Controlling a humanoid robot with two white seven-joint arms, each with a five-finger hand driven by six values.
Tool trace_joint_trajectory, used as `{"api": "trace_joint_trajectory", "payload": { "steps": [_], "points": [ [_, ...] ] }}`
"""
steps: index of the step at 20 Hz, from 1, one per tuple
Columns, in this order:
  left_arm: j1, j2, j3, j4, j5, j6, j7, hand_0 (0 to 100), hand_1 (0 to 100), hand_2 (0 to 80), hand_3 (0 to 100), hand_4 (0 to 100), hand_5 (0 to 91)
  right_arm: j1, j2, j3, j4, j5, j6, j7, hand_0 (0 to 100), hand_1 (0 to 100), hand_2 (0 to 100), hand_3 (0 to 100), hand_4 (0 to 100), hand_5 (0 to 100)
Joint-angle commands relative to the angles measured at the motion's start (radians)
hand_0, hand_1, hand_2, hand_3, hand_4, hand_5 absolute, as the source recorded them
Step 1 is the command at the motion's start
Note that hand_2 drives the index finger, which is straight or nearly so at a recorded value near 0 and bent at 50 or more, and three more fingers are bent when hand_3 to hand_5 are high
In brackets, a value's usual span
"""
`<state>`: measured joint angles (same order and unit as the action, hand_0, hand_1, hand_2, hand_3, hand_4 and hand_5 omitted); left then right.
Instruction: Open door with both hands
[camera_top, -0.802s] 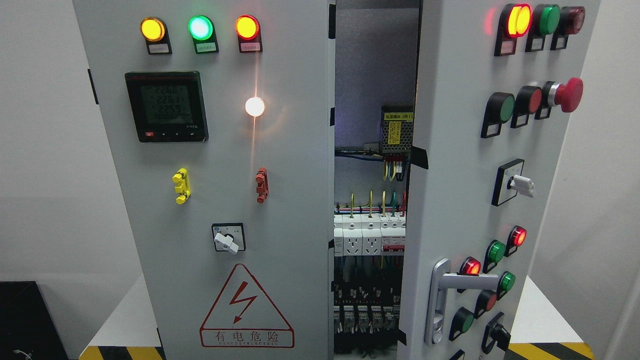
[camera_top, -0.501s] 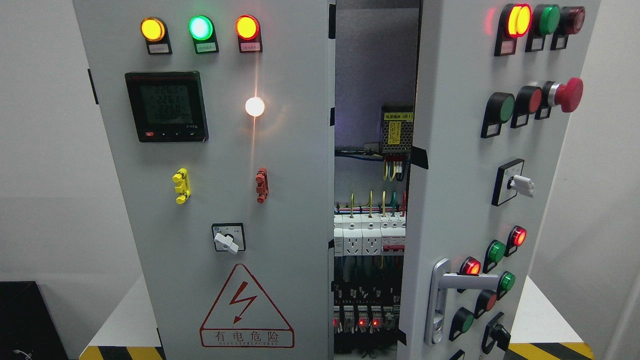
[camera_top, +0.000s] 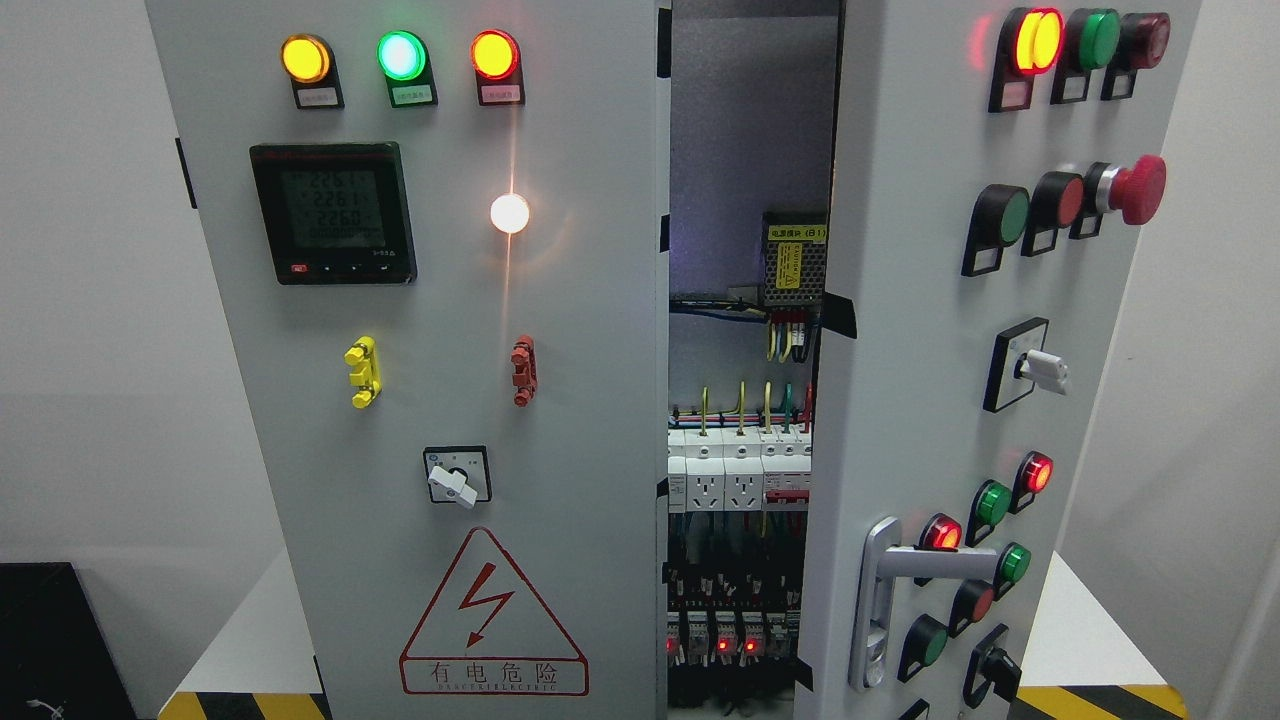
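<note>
Head view shows neither hand nor arm — their pose cannot be told. The right door (camera_top: 930, 330) stands ajar, its handle (camera_top: 885, 600) low down; the left door (camera_top: 420, 360) is shut. Breakers (camera_top: 735, 470) show in the gap — lower rows dim.

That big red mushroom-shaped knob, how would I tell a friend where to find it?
Look at the right-hand door, the one swung partly open. In its second row of controls from the top, the red mushroom knob sits at the right end, beside a green button and a flat red button. It alone sticks far out on a metal collar.
</note>
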<state>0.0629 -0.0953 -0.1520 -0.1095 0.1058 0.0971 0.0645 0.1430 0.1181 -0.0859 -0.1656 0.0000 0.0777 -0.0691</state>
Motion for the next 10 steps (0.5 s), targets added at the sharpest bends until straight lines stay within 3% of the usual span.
{"api": "trace_joint_trajectory", "payload": {
  "steps": [1,10],
  "points": [
    [0.0,-0.001,-0.001,-0.002,0.0,0.0,0.0,0,0,0.0,0,0,0.0,0.0,0.0,0.0,0.0,-0.011,0.001,0.0,19,0,0,0,0,0],
    [-0.008,0.023,0.0,-0.001,-0.003,-0.037,0.0,0,0,0.0,0,0,0.0,0.0,0.0,0.0,0.0,-0.011,0.001,0.0,19,0,0,0,0,0]
  ]
}}
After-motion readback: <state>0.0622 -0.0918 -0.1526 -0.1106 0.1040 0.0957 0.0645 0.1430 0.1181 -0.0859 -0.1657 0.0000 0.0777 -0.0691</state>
